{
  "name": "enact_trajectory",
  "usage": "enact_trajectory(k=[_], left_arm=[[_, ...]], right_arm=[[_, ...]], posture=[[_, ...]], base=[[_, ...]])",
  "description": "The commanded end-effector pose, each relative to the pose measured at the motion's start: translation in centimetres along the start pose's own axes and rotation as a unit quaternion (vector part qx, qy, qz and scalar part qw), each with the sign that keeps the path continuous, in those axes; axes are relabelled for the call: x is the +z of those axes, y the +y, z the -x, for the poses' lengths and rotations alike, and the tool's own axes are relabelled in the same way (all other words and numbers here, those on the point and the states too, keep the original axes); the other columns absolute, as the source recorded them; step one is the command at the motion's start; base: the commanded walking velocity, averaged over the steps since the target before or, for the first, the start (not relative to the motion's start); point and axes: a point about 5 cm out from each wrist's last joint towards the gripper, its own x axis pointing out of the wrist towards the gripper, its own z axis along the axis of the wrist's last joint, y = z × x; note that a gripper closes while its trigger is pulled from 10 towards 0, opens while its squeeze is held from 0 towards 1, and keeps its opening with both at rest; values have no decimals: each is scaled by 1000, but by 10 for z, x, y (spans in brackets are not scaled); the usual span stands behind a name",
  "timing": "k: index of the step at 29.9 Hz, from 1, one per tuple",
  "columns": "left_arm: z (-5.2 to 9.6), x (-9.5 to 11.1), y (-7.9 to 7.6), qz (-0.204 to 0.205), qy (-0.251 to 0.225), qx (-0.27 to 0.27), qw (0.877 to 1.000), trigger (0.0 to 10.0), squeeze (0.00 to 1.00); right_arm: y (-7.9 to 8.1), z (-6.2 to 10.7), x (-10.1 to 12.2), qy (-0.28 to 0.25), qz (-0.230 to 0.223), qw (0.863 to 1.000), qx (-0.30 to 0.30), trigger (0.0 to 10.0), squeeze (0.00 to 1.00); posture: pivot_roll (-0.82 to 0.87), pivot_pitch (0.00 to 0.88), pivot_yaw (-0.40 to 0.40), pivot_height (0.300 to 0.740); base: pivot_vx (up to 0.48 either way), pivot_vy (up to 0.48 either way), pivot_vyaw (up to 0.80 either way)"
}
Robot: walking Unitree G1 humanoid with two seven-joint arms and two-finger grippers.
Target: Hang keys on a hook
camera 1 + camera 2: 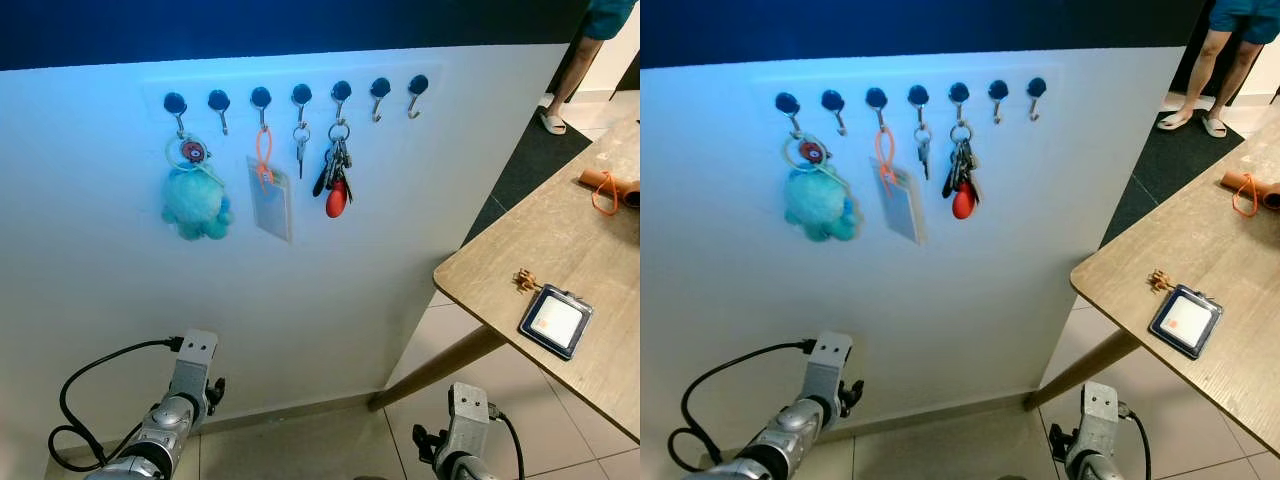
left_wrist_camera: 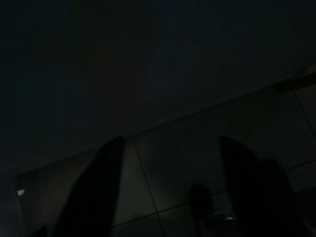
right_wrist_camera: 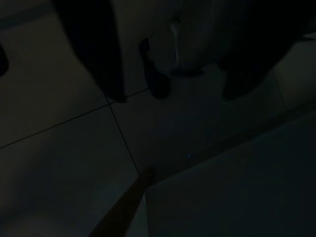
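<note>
A row of seven hooks [image 1: 300, 95] ran along the upper part of the white wall [image 1: 120, 300]. A bunch of keys [image 1: 336, 165] with a red fob hung from the fifth hook from the left, beside a smaller set of keys [image 1: 301, 142] on the fourth hook. A teal plush toy [image 1: 195, 203] hung from the first hook and a clear card holder [image 1: 270, 198] on an orange strap from the third; the second, sixth and seventh hooks carried nothing.

To the right stood a wooden counter [image 1: 520, 250], bearing a dark-framed badge holder [image 1: 556, 322] with a small brass-coloured item [image 1: 524, 279] just beside it, and an orange loop [image 1: 603, 192] further back. A person's legs [image 1: 565, 85] showed beyond the counter.

Both arms hung low over the tiled floor [image 1: 330, 440]. In the dark left wrist view the left tool [image 2: 170, 182] had its two fingers [image 2: 98, 187] apart, holding nothing. In the right wrist view the right tool [image 3: 170, 59] also showed its fingers [image 3: 94, 49] apart and empty, above the floor.
</note>
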Motion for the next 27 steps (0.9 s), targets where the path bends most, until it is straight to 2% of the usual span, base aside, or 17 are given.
enact_trajectory(k=[1, 2, 3, 4, 5, 6, 7, 15, 18, 19, 20, 22, 27], left_arm=[[0, -2, -3, -2, 1, -1, 1000, 10000, 1000], [0, -2, -3, -2, 1, -1, 1000, 10000, 1000], [0, -3, -3, 0, 2, 0, 1000, 10000, 573], [0, -3, -3, 2, 2, -1, 1000, 10000, 573], [0, -4, -3, 5, 2, -2, 1000, 3176, 0], [0, -4, -3, 5, 2, -2, 1000, 3176, 0], [1, -4, -3, 12, -1, -4, 1000, 0, 0], [1, -3, -1, 23, -5, 0, 1000, 0, 0], [1, -2, 0, 15, -5, 4, 1000, 0, 0], [1, -1, 0, 12, -5, 5, 1000, 78, 0], [0, -1, 0, 9, -7, 6, 1000, 10000, 0], [0, 0, 0, 7, -9, 7, 1000, 10000, 0], [0, 2, -3, 6, -17, 0, 1000, 10000, 0]], right_arm=[[1, 0, -3, 11, 2, 1000, -3, 10000, 1000], [1, 0, -3, 11, 2, 1000, -3, 10000, 1000], [2, 0, -4, 12, 4, 1000, -1, 10000, 573], [2, 0, -5, 15, 8, 1000, 1, 10000, 573], [3, 0, -6, 15, 2, 1000, 3, 8941, 0], [3, 0, -6, 15, 2, 1000, 3, 8941, 0], [3, 1, -6, 14, -4, 1000, 3, 0, 0], [2, 0, -5, 14, -9, 1000, 1, 0, 0], [1, 0, -5, 15, -6, 1000, -2, 0, 0], [1, 0, -5, 15, -4, 1000, -4, 275, 0], [1, 0, -5, 16, -2, 1000, -6, 10000, 0], [2, 0, -5, 16, -1, 1000, -7, 10000, 0], [5, 0, -4, 0, -34, 999, 4, 10000, 0]], posture=[[11, 4, -5, 740], [11, 4, -5, 740], [12, 5, -6, 740], [12, 7, -8, 740], [12, 10, -10, 740], [12, 10, -10, 740], [11, 10, -10, 740], [14, 14, -8, 740], [15, 15, -7, 740], [15, 15, -7, 740], [15, 14, 0, 740], [15, 15, 3, 740], [17, 17, 3, 740]], base=[[0, 0, 0], [0, 0, 0], [0, 0, 0], [0, 0, 0], [0, 0, 0], [0, 0, 0], [0, 0, 0], [0, 0, 0], [0, 0, 0], [0, 0, 0], [0, 0, 0], [0, 0, 0], [0, 0, 0]])
